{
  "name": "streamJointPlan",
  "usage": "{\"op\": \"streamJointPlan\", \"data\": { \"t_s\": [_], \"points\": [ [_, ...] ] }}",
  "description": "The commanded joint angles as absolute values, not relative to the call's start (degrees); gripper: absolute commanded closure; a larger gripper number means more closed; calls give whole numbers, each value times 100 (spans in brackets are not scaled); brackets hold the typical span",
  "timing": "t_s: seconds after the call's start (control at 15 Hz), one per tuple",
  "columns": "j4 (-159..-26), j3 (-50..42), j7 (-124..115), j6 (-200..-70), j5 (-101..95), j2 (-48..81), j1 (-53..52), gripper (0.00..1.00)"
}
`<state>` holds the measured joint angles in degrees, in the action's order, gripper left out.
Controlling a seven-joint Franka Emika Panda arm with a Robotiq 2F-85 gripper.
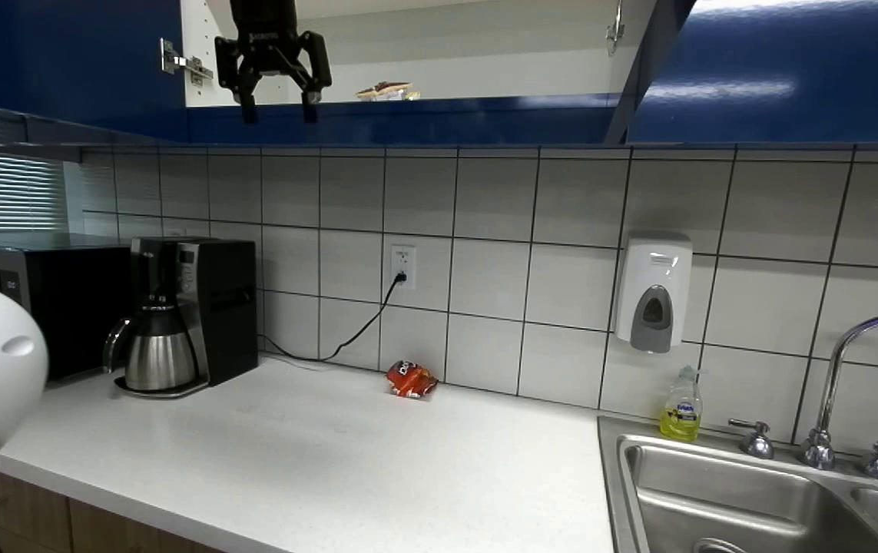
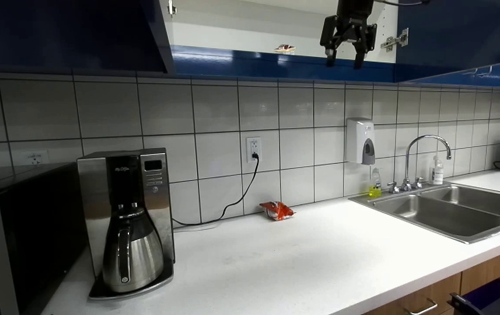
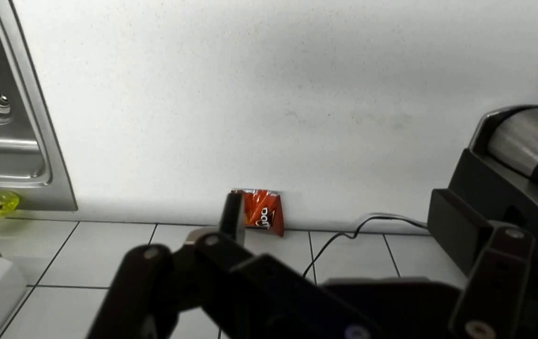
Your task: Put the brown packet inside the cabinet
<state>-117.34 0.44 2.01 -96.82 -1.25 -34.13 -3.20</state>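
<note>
The brown packet (image 1: 385, 91) lies on the floor of the open overhead cabinet (image 1: 446, 119). It also shows there in an exterior view (image 2: 285, 48), with its lower part hidden behind the blue front edge. The cabinet (image 2: 232, 61) has a white interior and its doors stand open. My gripper (image 1: 279, 117) is open and empty, pointing down in front of the cabinet opening. It hangs to one side of the packet, apart from it, also in an exterior view (image 2: 344, 64). In the wrist view its fingers (image 3: 367, 212) are spread, and the brown packet is out of view there.
A red-orange packet (image 1: 411, 379) lies on the counter (image 1: 346, 461) against the tiled wall. A coffee maker (image 2: 127, 218) and a microwave (image 2: 26, 227) stand to one side. A sink (image 1: 730, 491), soap bottle (image 1: 681, 407) and wall dispenser (image 1: 654, 292) are on the other side.
</note>
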Motion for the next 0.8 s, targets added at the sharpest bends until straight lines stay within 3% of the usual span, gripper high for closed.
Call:
{"op": "streamJointPlan", "data": {
  "t_s": [0.0,0.47,0.73],
  "points": [
    [-12534,42,427,-9950,-120,-3848,-347,0],
    [-13491,0,371,-10317,-121,-4184,-305,0],
    [-13377,28,309,-10215,-104,-4019,-304,0]
  ]
}}
